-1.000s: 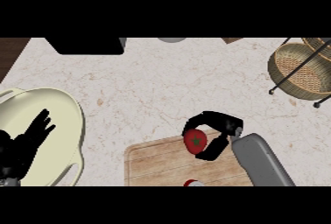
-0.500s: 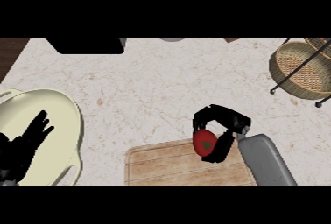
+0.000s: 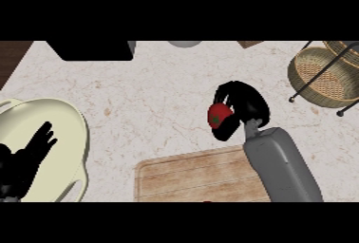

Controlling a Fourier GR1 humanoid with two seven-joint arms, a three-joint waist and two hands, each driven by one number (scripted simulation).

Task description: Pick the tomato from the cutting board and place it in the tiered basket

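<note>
The red tomato (image 3: 219,115) with its green stem is held in my right hand (image 3: 245,107), whose fingers and thumb curl round it. Hand and tomato are over the pale counter, beyond the far edge of the wooden cutting board (image 3: 193,175). The wicker tiered basket (image 3: 324,73) on its dark wire frame stands at the far right, well apart from the hand. My left hand (image 3: 28,159) rests open at the lower left, fingers up, over a cream plate (image 3: 67,128).
A black box-like object (image 3: 95,49) sits at the back left, and a grey round object (image 3: 184,43) shows at the back edge. A small red bit (image 3: 207,201) peeks at the board's near edge. A brown object (image 3: 250,43) shows at the back.
My right hand has lifted the tomato off the cutting board and carried it away from me, over the counter and up the view toward the basket. The left hand has stayed still.
</note>
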